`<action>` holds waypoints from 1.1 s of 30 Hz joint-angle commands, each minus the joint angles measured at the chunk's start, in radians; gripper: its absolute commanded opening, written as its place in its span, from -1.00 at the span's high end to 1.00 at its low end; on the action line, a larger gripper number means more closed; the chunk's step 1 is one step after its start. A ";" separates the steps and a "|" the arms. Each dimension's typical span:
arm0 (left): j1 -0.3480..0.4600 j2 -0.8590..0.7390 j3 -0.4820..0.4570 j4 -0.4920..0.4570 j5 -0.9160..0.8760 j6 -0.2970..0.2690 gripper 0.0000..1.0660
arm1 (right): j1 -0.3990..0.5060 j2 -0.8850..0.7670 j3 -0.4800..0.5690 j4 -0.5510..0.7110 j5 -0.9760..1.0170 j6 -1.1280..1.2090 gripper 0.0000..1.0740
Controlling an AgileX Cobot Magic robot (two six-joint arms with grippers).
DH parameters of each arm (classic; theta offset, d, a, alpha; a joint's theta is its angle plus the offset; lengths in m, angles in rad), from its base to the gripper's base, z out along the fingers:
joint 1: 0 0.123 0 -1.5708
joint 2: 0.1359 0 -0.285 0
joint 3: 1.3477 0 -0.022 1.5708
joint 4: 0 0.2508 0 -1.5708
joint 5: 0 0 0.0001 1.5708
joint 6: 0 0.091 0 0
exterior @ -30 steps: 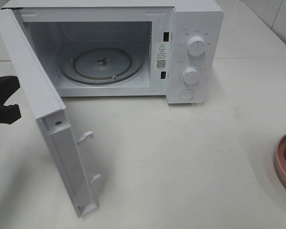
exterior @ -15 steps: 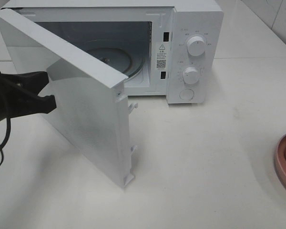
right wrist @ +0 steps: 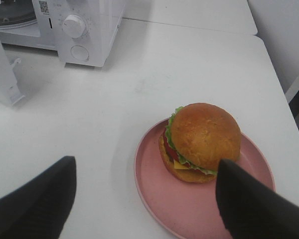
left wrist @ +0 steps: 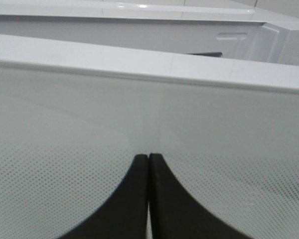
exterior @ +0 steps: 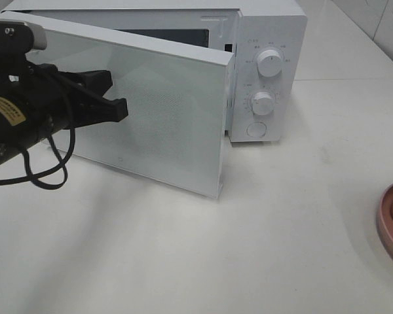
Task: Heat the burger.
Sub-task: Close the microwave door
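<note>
Your left gripper is pinched fully closed with nothing in it, fingertips pressed together right against the outer face of the microwave door. From the high camera you can see that arm reaching in from the left side, cable looping under it, tips on the door's dotted window panel. The door is only partly swung in, its free edge standing near the control panel with a gap left at the top. The microwave itself sits at the back of the desk, two round knobs and a button on its right panel.

Your right gripper is spread wide and holding nothing, hanging above the desk with its fingers either side of the pink plate. The burger sits on that plate, bun up, lettuce poking out on the side. The plate is well apart from the microwave, off at the right edge of the high view.
</note>
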 commanded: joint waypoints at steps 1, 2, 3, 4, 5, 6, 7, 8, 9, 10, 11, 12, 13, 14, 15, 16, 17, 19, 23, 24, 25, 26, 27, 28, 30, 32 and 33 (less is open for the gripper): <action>-0.017 0.016 -0.034 -0.050 0.005 0.017 1.00 | -0.006 -0.026 -0.001 -0.002 -0.014 -0.009 -0.40; -0.024 0.032 -0.061 -0.080 0.008 0.033 1.00 | -0.006 -0.026 -0.001 -0.002 -0.014 -0.009 -0.40; -0.030 0.040 -0.076 -0.094 0.008 0.039 1.00 | -0.006 -0.026 -0.001 -0.002 -0.014 -0.008 -0.40; -0.030 0.040 -0.076 -0.094 0.008 0.039 1.00 | -0.006 -0.026 -0.001 -0.002 -0.014 -0.008 -0.40; -0.030 0.059 -0.106 -0.102 0.011 0.044 1.00 | -0.006 -0.026 -0.001 -0.002 -0.014 -0.009 -0.40; -0.030 0.059 -0.106 -0.102 0.011 0.044 1.00 | -0.006 -0.026 -0.001 -0.002 -0.014 -0.009 -0.40; -0.030 0.074 -0.129 -0.104 0.014 0.044 1.00 | -0.006 -0.026 -0.001 -0.002 -0.014 -0.009 -0.40; -0.030 0.082 -0.143 -0.106 0.016 0.044 1.00 | -0.006 -0.026 -0.001 -0.002 -0.014 -0.009 -0.40; -0.030 0.082 -0.143 -0.106 0.016 0.044 1.00 | -0.006 -0.026 -0.001 -0.002 -0.014 -0.009 -0.40; -0.030 0.095 -0.165 -0.111 0.029 0.044 1.00 | -0.006 -0.026 -0.001 -0.002 -0.014 -0.009 -0.40; -0.030 0.103 -0.178 -0.114 0.032 0.044 1.00 | -0.006 -0.026 -0.001 -0.002 -0.014 -0.009 -0.40; -0.030 0.103 -0.178 -0.114 0.032 0.044 1.00 | -0.006 -0.026 -0.001 -0.002 -0.014 -0.009 -0.40; -0.030 0.117 -0.198 -0.114 0.034 0.043 1.00 | -0.006 -0.026 -0.001 -0.002 -0.014 -0.009 -0.40; -0.030 0.117 -0.198 -0.114 0.034 0.043 1.00 | -0.006 -0.026 -0.001 -0.002 -0.014 -0.009 -0.40; -0.030 0.132 -0.223 -0.114 0.039 0.043 1.00 | -0.006 -0.026 -0.001 -0.002 -0.014 -0.009 -0.40; -0.030 0.142 -0.238 -0.114 0.043 0.043 1.00 | -0.006 -0.026 -0.001 -0.002 -0.014 -0.009 -0.40; -0.030 0.142 -0.238 -0.114 0.043 0.043 1.00 | -0.006 -0.026 -0.001 -0.002 -0.014 -0.009 -0.40; -0.030 0.166 -0.282 -0.119 0.063 0.043 1.00 | -0.006 -0.026 -0.001 -0.002 -0.014 -0.009 -0.40; -0.030 0.193 -0.330 -0.124 0.076 0.043 1.00 | -0.006 -0.026 -0.001 -0.002 -0.014 -0.009 -0.40; -0.030 0.199 -0.340 -0.130 0.079 0.043 1.00 | -0.006 -0.026 -0.001 -0.002 -0.014 -0.009 -0.40; -0.030 0.208 -0.355 -0.137 0.084 0.043 1.00 | -0.006 -0.026 -0.001 -0.002 -0.014 -0.009 -0.40; -0.030 0.208 -0.355 -0.137 0.084 0.043 1.00 | -0.006 -0.026 -0.001 -0.002 -0.014 -0.009 -0.40; -0.030 0.215 -0.359 -0.143 0.084 0.043 1.00 | -0.006 -0.026 -0.001 -0.002 -0.014 -0.009 -0.40; -0.030 0.227 -0.371 -0.157 0.087 0.044 1.00 | -0.006 -0.026 -0.001 -0.002 -0.014 -0.009 -0.40; -0.030 0.233 -0.379 -0.167 0.088 0.044 1.00 | -0.006 -0.026 -0.001 -0.002 -0.014 -0.009 -0.40; -0.030 0.242 -0.389 -0.183 0.093 0.055 1.00 | -0.006 -0.026 -0.001 -0.002 -0.014 -0.009 -0.40; -0.030 0.254 -0.403 -0.197 0.098 0.067 1.00 | -0.006 -0.026 -0.001 -0.002 -0.014 -0.009 -0.40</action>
